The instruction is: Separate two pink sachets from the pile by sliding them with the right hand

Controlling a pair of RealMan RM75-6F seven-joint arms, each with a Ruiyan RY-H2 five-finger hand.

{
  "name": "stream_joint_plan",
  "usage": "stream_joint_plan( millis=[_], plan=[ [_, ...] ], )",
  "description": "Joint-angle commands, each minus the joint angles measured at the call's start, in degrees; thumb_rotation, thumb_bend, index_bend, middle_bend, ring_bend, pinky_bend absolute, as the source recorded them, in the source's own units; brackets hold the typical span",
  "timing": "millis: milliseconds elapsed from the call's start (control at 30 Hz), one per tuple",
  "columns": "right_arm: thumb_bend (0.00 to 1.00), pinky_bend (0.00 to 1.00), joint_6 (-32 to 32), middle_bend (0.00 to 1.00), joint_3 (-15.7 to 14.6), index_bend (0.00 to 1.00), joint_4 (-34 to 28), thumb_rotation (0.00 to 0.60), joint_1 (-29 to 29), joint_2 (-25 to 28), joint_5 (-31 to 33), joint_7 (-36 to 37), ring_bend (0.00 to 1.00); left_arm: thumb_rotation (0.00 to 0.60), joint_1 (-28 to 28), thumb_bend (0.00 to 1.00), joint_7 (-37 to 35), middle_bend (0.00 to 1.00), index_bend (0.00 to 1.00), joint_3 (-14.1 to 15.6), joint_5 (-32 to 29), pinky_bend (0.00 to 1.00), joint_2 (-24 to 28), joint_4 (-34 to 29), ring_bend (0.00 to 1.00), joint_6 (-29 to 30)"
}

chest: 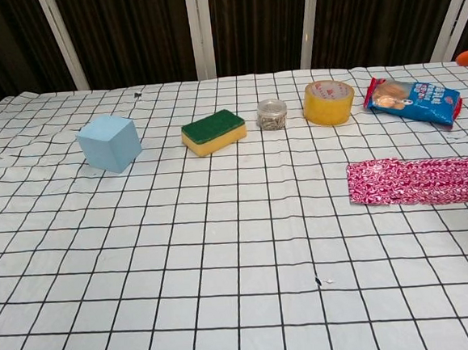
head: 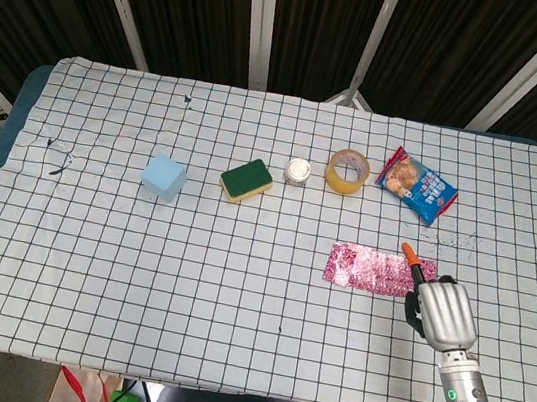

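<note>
Pink sachets (head: 378, 271) lying flat in an overlapping pile on the right part of the tabletop (head: 186, 280), nearer the front edge than the row of other things; individual sachets in the pile not separable by eye. In the chest view, the same pile (chest: 419, 181) stretching to the right edge of the frame.

Right robot hand (head: 441, 310) above the table just beside the pile's right end, back of the hand upward, fingers pointing toward the sachets. Orange fingertip (head: 408, 251) at the pile's upper right corner, above it, not touching. Nothing visibly held; whether the fingers are spread or curled cannot be told from above. Left robot hand outside both views but for a black fingertip at the head view's left edge.

Behind the pile, a blue and red snack packet (head: 417, 186) lying tilted. To its left, a roll of yellow tape (head: 347, 170) lying flat, then a small round clear jar (head: 298, 172) with small pieces inside, then a sponge (head: 246, 180), green on top and yellow beneath, then a pale blue cube (head: 164, 178) furthest left. All well apart from the sachets. White cloth with a black grid covering the tabletop.
</note>
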Motion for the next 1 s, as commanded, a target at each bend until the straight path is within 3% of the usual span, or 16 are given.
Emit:
stream_joint_plan(
  millis=[33, 500, 1000],
  plan=[
    [0.75, 0.49, -1.72, 0.78, 0.40, 0.07, 0.99, 0.600, 1.58, -1.70, 1.58, -1.98, 0.72, 0.600, -0.05, 0.32, 0.02, 0.00, 0.16, -0.09, -0.17, 0.10, -0.01, 0.00, 0.00, -0.06],
    [0.78, 0.50, -8.62, 0.80, -0.99, 0.09, 3.41, 0.600, 6.14, -5.83, 8.15, -9.91, 0.73, 0.600, -0.73, 0.32, 0.70, 0.00, 0.16, -0.78, -1.96, 0.10, -0.08, -0.02, 0.00, -1.27],
    [0.79, 0.50, -11.65, 0.80, -1.32, 0.09, 2.84, 0.600, 10.95, -10.10, 15.81, -18.90, 0.73, 0.600, -1.07, 0.32, 1.64, 0.00, 0.16, -0.96, -2.70, 0.10, -0.27, -0.27, 0.00, -1.81]
  ],
)
